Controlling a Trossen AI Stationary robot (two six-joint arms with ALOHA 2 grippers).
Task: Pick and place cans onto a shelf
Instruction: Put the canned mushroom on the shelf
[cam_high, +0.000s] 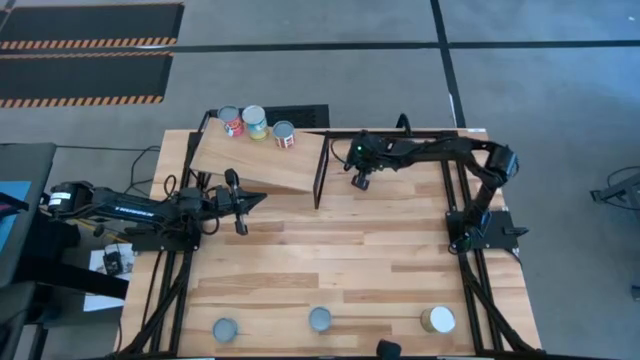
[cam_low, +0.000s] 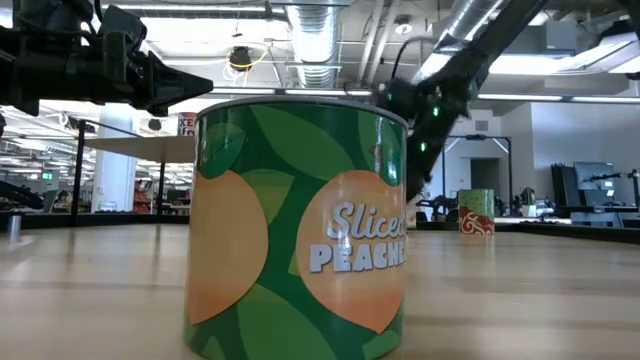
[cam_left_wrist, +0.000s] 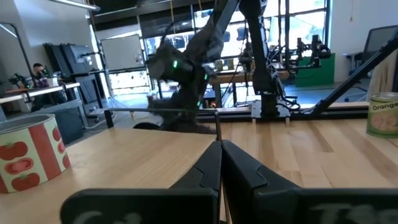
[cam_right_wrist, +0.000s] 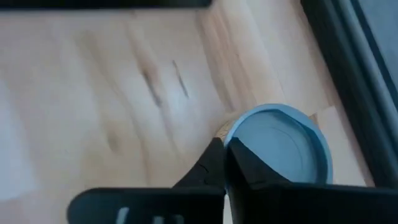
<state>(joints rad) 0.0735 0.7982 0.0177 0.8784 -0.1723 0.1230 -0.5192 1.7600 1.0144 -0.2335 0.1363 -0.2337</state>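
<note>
Three cans (cam_high: 254, 122) stand at the raised back edge of the sloping light-wood shelf (cam_high: 262, 163). Three more stand along the table's near edge: two with grey tops (cam_high: 226, 328) (cam_high: 320, 319) and a wider one with a cream top (cam_high: 438, 320). The middle one is the green peaches can (cam_low: 300, 225) that fills the low view. My left gripper (cam_high: 258, 200) (cam_left_wrist: 219, 144) is shut and empty, just off the shelf's near edge. My right gripper (cam_high: 362, 182) (cam_right_wrist: 222, 144) is shut, right of the shelf. It points down beside a grey-topped can (cam_right_wrist: 280, 146), which the arm hides in the high view. My right gripper's shut fingertips (cam_right_wrist: 214, 152) come from above and stand at the rim of the grey can top (cam_right_wrist: 239, 134). I cannot tell whether they touch it. My left gripper touches nothing.
The shelf's black frame posts (cam_high: 320, 170) stand between the two grippers. A tomato can (cam_left_wrist: 31, 152) and an orange-labelled can (cam_left_wrist: 382, 112) show in the left wrist view. A red and green can (cam_low: 477, 212) stands far back in the low view. Black rails (cam_high: 462, 200) run along the table's right side.
</note>
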